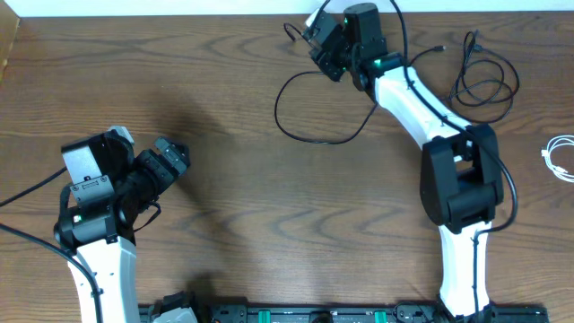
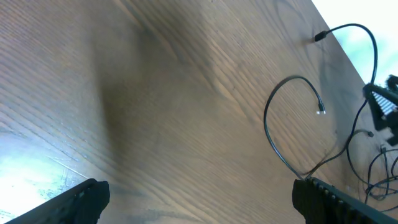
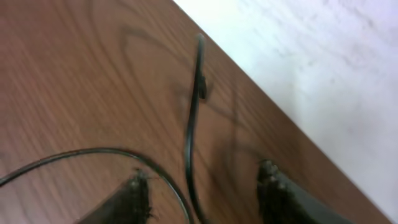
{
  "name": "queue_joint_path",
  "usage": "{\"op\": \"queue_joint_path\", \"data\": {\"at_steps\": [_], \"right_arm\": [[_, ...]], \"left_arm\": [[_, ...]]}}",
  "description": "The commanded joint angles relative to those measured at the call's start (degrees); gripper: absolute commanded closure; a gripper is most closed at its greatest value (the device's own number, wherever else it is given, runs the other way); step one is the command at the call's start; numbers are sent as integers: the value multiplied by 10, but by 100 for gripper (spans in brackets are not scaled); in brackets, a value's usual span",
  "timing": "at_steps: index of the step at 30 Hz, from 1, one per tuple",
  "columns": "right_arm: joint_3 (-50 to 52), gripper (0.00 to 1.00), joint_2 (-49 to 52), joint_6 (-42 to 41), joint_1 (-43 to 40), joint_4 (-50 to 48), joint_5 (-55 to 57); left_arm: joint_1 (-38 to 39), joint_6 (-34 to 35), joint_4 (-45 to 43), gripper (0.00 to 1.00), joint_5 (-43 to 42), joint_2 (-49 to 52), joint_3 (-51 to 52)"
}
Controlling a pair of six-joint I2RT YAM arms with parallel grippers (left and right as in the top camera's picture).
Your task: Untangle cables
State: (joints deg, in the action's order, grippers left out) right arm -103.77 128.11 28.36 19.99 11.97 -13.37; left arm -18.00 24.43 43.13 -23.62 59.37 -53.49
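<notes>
My right gripper (image 1: pixel 325 45) sits at the far edge of the table (image 1: pixel 269 224), over one end of a long black cable (image 1: pixel 323 142) that makes a big loop. More black cables (image 1: pixel 484 82) lie in a pile to the right. A white cable (image 1: pixel 558 157) lies apart. My left gripper (image 1: pixel 170 157) is well away from them all.

From the left wrist, I see the left gripper (image 2: pixel 199 186) wide open, holding nothing.

From the right wrist, the right gripper (image 3: pixel 204 173) is open too. The long black cable (image 3: pixel 189 130) runs between its fingers, not pinched.
</notes>
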Motion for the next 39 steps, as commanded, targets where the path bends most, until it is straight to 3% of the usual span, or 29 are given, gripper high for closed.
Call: {"op": "queue_joint_path", "data": {"at_steps": [1,4,5,12,25,39], "right_arm": [[-7,26,-65,4,-4,12,-3],[-7,2,-84,4,-7,38,-3],[-7,1,-90,4,-8,50,-3],[-7,1,-144,4,-8,115,-3],[-7,1,-417,4,-8,259,-3],[15,1,-643,4,-9,312,-3]], "left_arm": [[-3,3,1,2,3,1,-12],[-3,3,1,2,3,1,-12],[-3,3,1,2,3,1,-12],[-3,3,1,2,3,1,-12],[-3,3,1,2,3,1,-12],[-3,3,1,2,3,1,-12]]}}
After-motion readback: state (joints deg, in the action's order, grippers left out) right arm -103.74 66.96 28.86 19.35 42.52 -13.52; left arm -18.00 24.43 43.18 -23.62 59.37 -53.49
